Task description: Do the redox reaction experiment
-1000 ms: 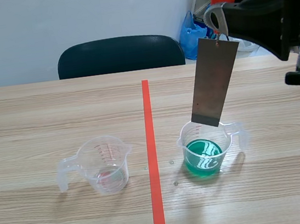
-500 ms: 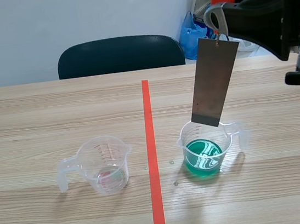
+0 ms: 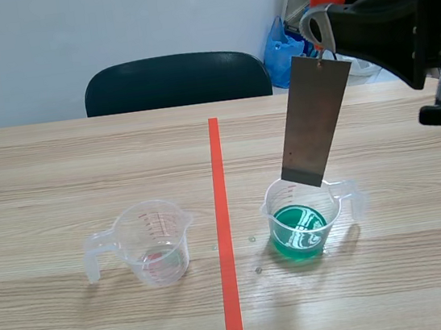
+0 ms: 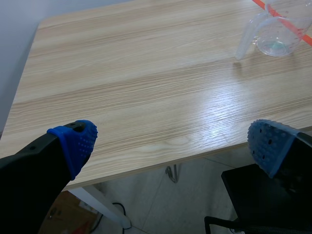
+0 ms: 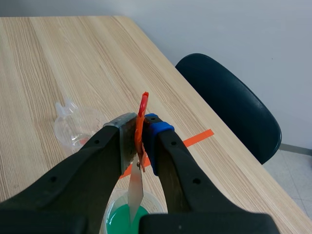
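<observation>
Lighting: bright and even, from overhead, with faint soft shadows on the table (image 3: pixel 62 194) beside the clear measuring cup (image 3: pixel 159 242) and the cup of green liquid (image 3: pixel 300 224). Glare: white highlights on the green liquid; a broad pale sheen on the tabletop in the left wrist view.

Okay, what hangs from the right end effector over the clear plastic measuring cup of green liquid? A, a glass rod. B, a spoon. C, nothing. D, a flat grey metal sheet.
D: the flat grey metal sheet hangs from a red clip pinched in the right end effector.
</observation>
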You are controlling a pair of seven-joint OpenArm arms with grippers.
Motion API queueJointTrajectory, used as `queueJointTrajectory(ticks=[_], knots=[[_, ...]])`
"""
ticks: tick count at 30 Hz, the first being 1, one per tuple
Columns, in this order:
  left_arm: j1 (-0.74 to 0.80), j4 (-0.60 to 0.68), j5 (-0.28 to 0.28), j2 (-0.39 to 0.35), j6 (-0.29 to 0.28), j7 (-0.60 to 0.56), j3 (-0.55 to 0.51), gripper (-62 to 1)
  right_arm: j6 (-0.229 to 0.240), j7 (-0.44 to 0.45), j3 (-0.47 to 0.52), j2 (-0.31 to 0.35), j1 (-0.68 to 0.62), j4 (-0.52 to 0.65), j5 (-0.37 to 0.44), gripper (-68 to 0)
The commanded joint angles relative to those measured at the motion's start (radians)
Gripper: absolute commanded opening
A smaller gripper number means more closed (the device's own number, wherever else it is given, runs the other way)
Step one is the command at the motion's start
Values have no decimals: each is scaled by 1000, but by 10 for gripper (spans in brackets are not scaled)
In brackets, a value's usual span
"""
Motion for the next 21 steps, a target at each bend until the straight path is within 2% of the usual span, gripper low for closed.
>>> queueJointTrajectory(ticks=[1, 21], knots=[[3, 4, -10, 8, -2, -19, 6, 14, -5, 14, 14, 5, 13, 18, 14, -669], [3, 4, -18, 8, -2, -19, 6, 14, -5, 14, 14, 5, 13, 18, 14, -669]])
